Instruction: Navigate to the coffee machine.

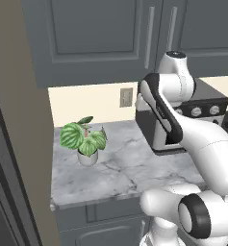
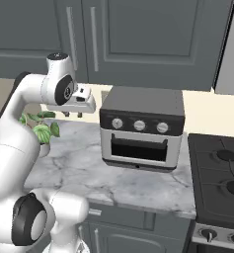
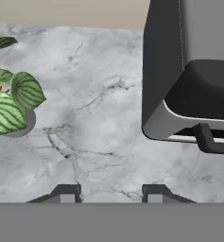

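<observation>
Cannot tell which way the coffee machine lies from the jaws: facing instead a wide black-and-silver oven point(image 2: 140, 133) with round knobs, sitting on the marble surface point(image 1: 130, 168) just right of the jaws. Hovering over bare marble, jaws apart and holding nothing. Potted plant point(image 1: 85, 139) off to the left near the wall, stove point(image 2: 219, 168) right of the oven, grey cabinets point(image 2: 138, 39) overhead. Probably calls for driving the base sideways along the surface, with the raised arm kept well clear of the oven.

Potted plant point(image 1: 85, 139) and knobbed oven point(image 2: 140, 131) on marble counter point(image 2: 94, 170)
</observation>
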Robot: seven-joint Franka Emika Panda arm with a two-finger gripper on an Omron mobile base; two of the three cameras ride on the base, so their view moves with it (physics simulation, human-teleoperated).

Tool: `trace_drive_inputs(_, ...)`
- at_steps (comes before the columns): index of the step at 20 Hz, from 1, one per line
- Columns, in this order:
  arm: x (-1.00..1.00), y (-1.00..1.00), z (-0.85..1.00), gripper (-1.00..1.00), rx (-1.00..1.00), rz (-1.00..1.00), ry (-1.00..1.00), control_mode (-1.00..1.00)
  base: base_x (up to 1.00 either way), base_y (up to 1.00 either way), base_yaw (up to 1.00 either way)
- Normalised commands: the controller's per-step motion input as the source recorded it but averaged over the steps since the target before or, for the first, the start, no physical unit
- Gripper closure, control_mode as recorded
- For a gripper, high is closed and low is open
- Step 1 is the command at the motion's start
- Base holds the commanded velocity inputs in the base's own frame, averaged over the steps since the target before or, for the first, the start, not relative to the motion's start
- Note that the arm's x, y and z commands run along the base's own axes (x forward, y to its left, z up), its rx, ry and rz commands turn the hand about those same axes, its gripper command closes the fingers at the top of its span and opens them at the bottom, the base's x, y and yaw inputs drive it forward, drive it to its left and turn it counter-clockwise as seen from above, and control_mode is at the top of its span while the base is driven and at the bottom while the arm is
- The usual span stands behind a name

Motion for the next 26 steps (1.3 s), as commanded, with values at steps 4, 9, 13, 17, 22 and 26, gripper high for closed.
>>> trace_drive_inputs(4,0.00,0.01,-0.01,-1.00,-0.01,0.00,-0.01,1.00,-0.12,0.00,0.00)
trace_drive_inputs(9,0.00,0.00,0.00,-1.00,0.00,0.00,0.00,1.00,-0.68,0.00,0.07)
trace_drive_inputs(13,0.00,0.00,0.00,-1.00,0.00,0.00,0.00,1.00,-0.93,-0.31,0.29)
trace_drive_inputs(17,0.00,0.00,0.00,-1.00,0.00,0.00,0.00,1.00,-0.50,-0.40,0.43)
trace_drive_inputs(22,0.00,0.00,0.00,-1.00,0.00,0.00,0.00,1.00,-0.16,-0.44,0.67)
trace_drive_inputs(26,0.00,0.00,0.00,-1.00,0.00,0.00,0.00,1.00,-0.06,-0.27,0.70)
